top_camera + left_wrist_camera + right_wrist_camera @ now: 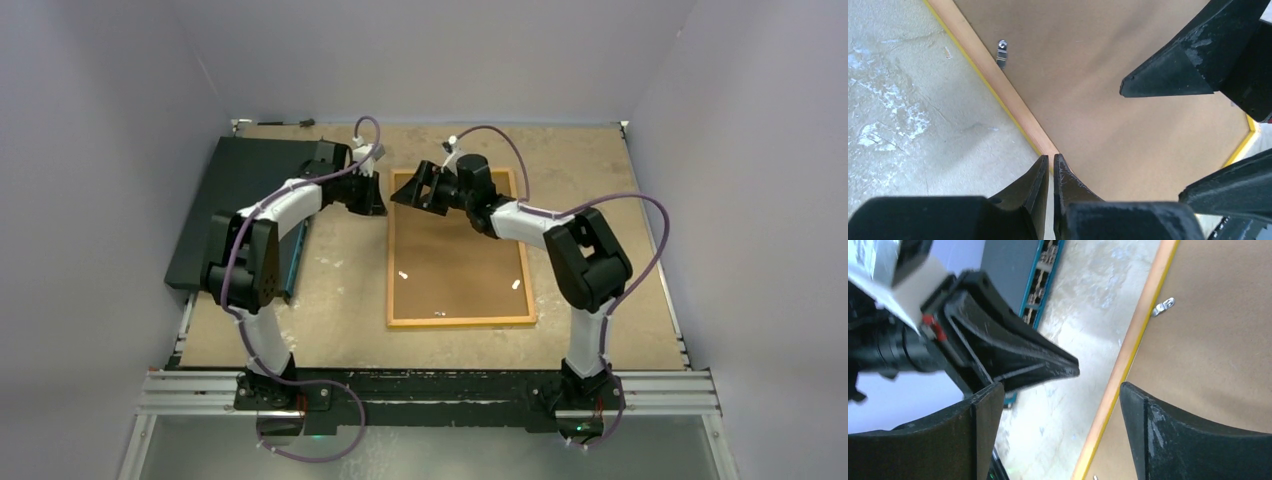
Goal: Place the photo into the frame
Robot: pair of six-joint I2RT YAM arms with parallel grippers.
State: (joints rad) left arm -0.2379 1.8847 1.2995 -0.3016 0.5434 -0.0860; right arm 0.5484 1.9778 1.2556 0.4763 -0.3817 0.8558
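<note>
Left hand point(1050, 167) is seen with its fingers pressed almost together, only a thin slit being left between them; their tips are set at the wooden rail of the frame point(460, 321), at its far left corner. Whether the rail is actually touched cannot be told. Right hand point(1063, 410) is held with its fingers wide apart and nothing between them, just above the far end of the frame and close beside the left hand.

The sandy, scuffed desk point(330, 290) is bounded by grey walls. A dark flat slab point(250, 180) with a teal edge is laid at the desk's far left, partly covered by the left arm. The frame is laid flat at the middle of the desk, back upward, so that its wood-toned rail is shown and a thin yellow line is seen along its outer edge. A plain brown backing board point(455, 270) is seated inside the rail. A small metal clip point(1002, 52) is fixed on the rail's inner edge, lying over the board.
</note>
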